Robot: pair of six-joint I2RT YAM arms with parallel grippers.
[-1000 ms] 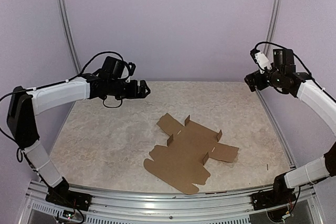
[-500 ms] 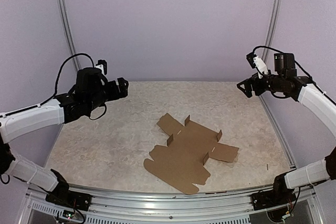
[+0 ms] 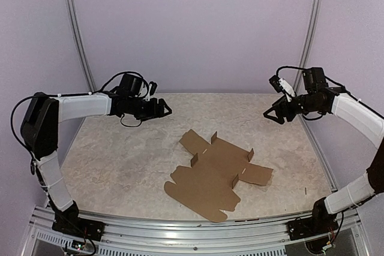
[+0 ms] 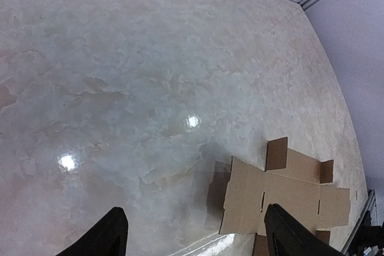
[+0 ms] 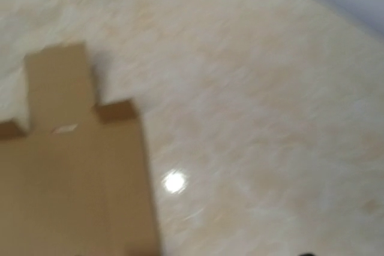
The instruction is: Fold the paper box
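**Both grippers high and empty, box sheet flat between them**

The left gripper (image 3: 165, 108) hangs over the upper left of the table (image 3: 114, 160). Its jaws are spread wide with nothing between them. In its wrist view the two fingers (image 4: 114, 237) frame bare tabletop, with the box (image 4: 282, 199) at the lower right of that frame.

The right gripper (image 3: 269, 114) hangs at the upper right of the overhead frame. Its jaws look parted and it holds nothing. Its wrist picture is blurred and shows only the box at the lower left, not its own fingers.

The box (image 3: 216, 175) lies in the lower middle of the overhead frame, well apart from both grippers. It is an open die-cut sheet, mostly flat, with four small tabs (image 3: 213, 138) standing up from it.

Folding looks barely begun. The sheet sits centrally, likely so either arm can reach it. One gripper on each side probably lets the two take opposite flaps, and open jaws suit pinching a thin cardboard edge.
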